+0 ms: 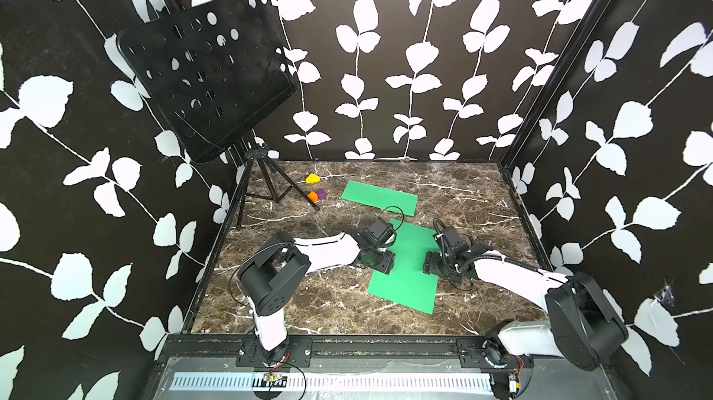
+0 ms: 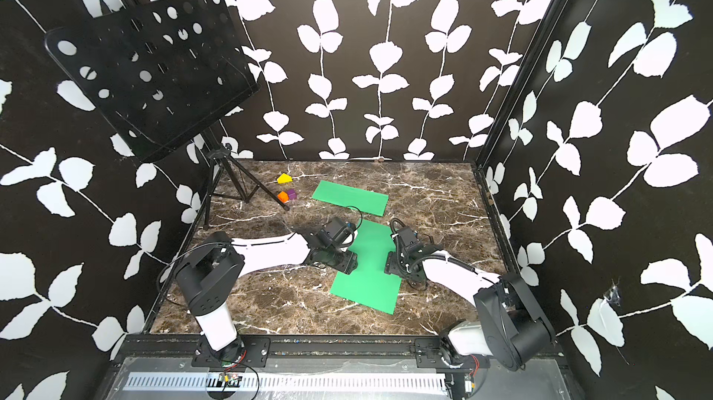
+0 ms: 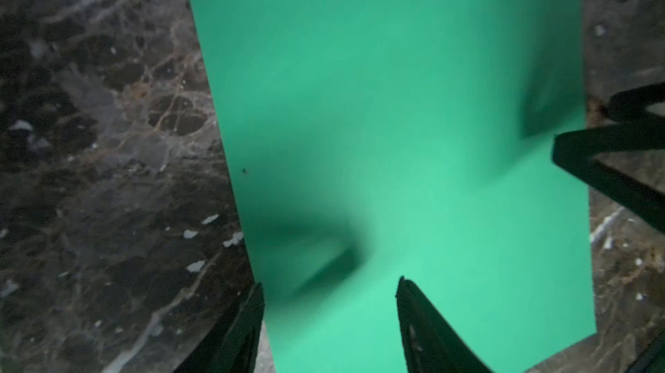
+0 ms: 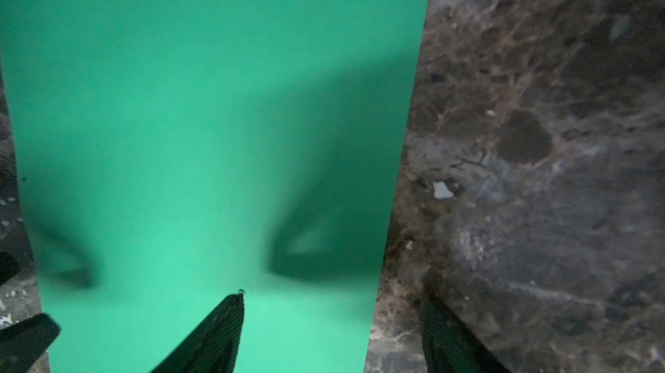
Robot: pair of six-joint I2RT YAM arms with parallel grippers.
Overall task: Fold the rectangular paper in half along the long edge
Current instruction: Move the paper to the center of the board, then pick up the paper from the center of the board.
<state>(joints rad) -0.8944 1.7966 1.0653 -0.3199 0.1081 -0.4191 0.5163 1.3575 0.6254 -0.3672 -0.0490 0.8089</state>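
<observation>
The rectangular green paper (image 1: 409, 263) (image 2: 370, 268) lies flat on the marble table, slanted, with its long edges facing the two arms. My left gripper (image 1: 384, 266) (image 2: 346, 262) points down at the left long edge. In the left wrist view the gripper (image 3: 329, 281) is open, one finger over the marble and one over the paper (image 3: 396, 119). My right gripper (image 1: 432, 263) (image 2: 393, 263) stands at the opposite long edge. In the right wrist view it (image 4: 333, 295) is open too, straddling the edge of the paper (image 4: 198, 101). Neither holds anything.
A second green sheet (image 1: 380, 197) lies farther back. A black music stand (image 1: 208, 70) on a tripod (image 1: 266, 186) stands at the back left. Yellow (image 1: 312, 179), orange (image 1: 313, 196) and purple (image 1: 321, 194) blocks sit near its legs. Patterned walls close in three sides.
</observation>
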